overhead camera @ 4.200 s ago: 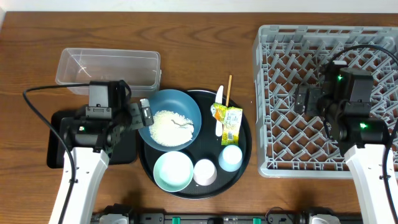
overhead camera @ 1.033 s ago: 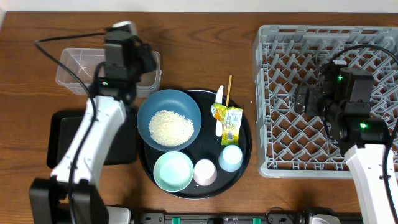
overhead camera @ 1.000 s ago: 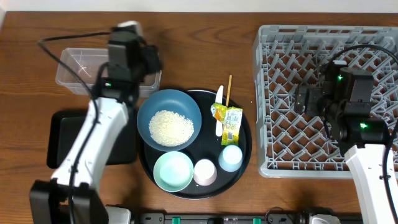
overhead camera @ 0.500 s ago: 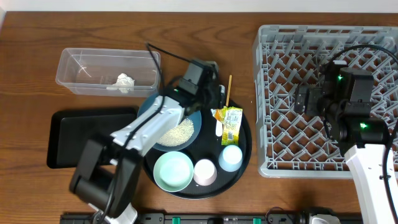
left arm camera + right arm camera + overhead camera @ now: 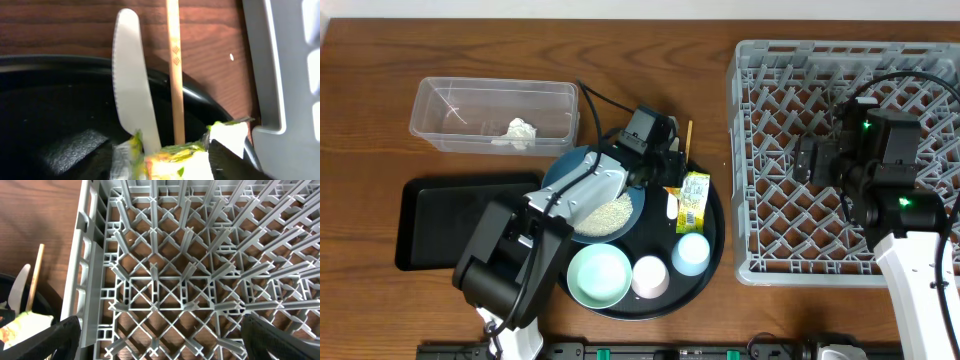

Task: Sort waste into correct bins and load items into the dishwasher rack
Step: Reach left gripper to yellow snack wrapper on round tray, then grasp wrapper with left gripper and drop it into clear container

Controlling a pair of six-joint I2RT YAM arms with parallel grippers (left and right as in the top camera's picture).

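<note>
One wrapper [image 5: 172, 159], crumpled, yellow-green, printed: between the parted fingers of the left gripper [image 5: 155, 162], on round black tray [image 5: 712, 238]; white utensil [image 5: 132, 85] and chopstick [image 5: 175, 70] just beyond the fingertips. Beneath the right gripper [image 5: 160, 337], fingers wide apart: rack [image 5: 165, 255]. In clear tub [image 5: 495, 98]: white clump [image 5: 520, 130]. In blue bowl [image 5: 633, 212]: rice [image 5: 605, 215].

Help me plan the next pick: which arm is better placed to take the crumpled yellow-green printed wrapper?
Left. The left gripper hovers at the crumpled yellow-green printed wrapper on the round black tray; the right gripper hangs over the grey plastic rack.
</note>
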